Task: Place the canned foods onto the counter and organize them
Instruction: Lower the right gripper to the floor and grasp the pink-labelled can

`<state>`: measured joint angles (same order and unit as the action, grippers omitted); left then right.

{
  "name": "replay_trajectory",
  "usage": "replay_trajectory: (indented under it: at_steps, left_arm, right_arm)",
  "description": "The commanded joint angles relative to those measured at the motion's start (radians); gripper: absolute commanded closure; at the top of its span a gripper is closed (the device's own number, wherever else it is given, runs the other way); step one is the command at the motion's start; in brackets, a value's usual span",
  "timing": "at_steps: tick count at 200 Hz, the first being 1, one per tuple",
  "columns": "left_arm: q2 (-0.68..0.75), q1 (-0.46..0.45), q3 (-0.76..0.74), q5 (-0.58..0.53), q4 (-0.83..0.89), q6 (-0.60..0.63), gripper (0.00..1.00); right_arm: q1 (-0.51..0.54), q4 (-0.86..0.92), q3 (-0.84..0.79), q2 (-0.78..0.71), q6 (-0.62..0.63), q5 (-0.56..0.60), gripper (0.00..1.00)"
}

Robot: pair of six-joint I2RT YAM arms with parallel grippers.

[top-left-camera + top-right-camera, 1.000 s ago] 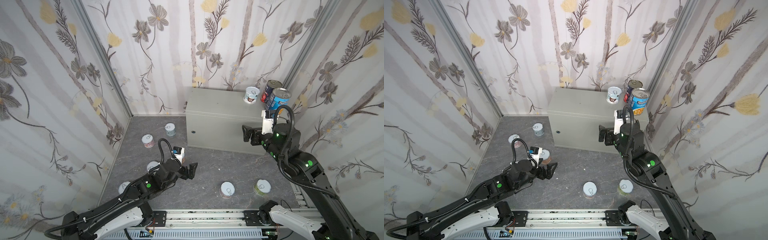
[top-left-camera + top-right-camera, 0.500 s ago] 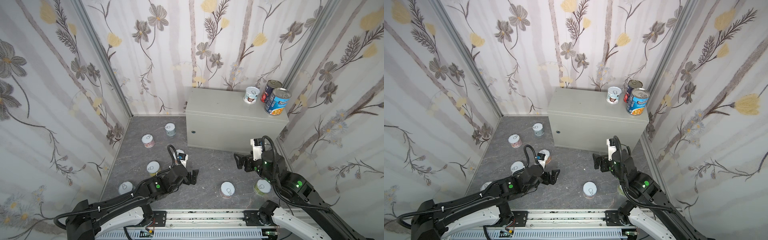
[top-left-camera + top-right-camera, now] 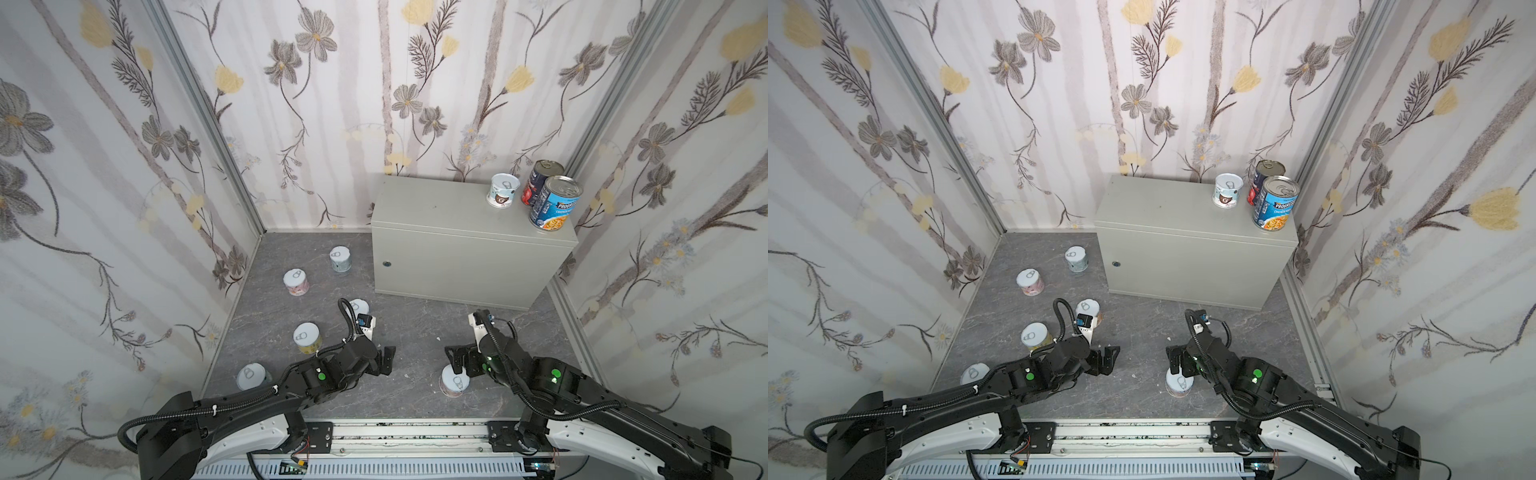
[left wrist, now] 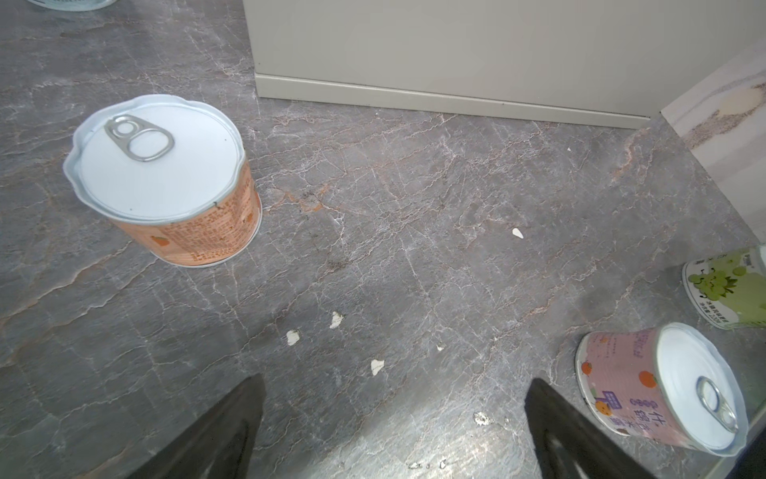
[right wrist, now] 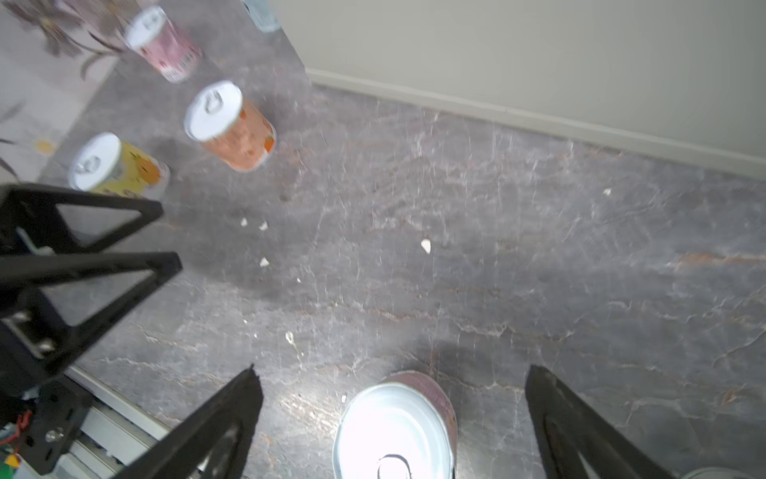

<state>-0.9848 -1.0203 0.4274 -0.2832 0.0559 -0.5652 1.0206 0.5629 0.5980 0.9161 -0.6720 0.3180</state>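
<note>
Both arms are low over the floor (image 3: 419, 320). The left gripper (image 3: 384, 360) is spread wide and holds nothing; only bare floor lies between its fingers. The right gripper (image 3: 458, 360) is equally wide and empty. It is poised just over the pink can (image 3: 454, 382), which stands upright between the finger lines in the right wrist view (that view is blurred, so contact cannot be judged).

Hazards, as I judge them:
1. An off-centre descent would land a finger on the lid rim and tip or skid the pink can.
2. The green can (image 4: 727, 290) sits near it, hidden under the right arm in both top views. A sweep of that arm could knock it over.
3. The two grippers are near one another, so a careless move by either risks a clash.
4. The counter (image 3: 449, 253) is loaded only at its right end, and the blue soup can (image 3: 555, 203) stands close to the front edge. Setting another can there could push it off.

Count:
- Tall type: two, both on the counter (the blue soup can and the navy-and-red can (image 3: 540, 183)).
- Short pull-tab type: eight. One, the pale short can (image 3: 503, 190), is on the counter; seven are on the floor.
- Grippers: two.
- Counter: one.
</note>
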Motion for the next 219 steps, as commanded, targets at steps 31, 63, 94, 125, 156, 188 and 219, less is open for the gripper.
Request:
replay_trajectory:
  at_steps: [31,63,94,125,156,188,219]
  left_arm:
    - [-0.001,0.001,-0.030,-0.014,-0.058,-0.018,0.00]
    - [-0.024,0.000,-0.039,-0.004,-0.086,-0.013,0.00]
    - [-0.035,0.000,-0.047,-0.003,-0.103,-0.008,0.00]
    - [-0.038,0.000,-0.061,-0.003,-0.115,-0.009,0.00]
    - [-0.041,0.000,-0.070,-0.005,-0.125,-0.009,0.00]
    - [-0.048,0.000,-0.078,-0.008,-0.137,-0.010,0.00]
    - [-0.058,0.000,-0.083,-0.008,-0.148,-0.009,0.00]
  right_arm:
    - [0.097,-0.051,-0.041,0.086,-0.166,0.070,0.00]
    - [0.116,-0.091,-0.079,0.101,-0.198,0.046,0.00]
    - [0.145,-0.104,-0.105,0.137,-0.227,0.038,0.00]
    - [0.163,-0.145,-0.149,0.161,-0.250,0.014,0.00]
    - [0.187,-0.160,-0.157,0.208,-0.257,0.007,0.00]
    - [0.216,-0.182,-0.169,0.257,-0.276,0.008,0.00]
    - [0.227,-0.220,-0.180,0.296,-0.285,0.010,0.02]
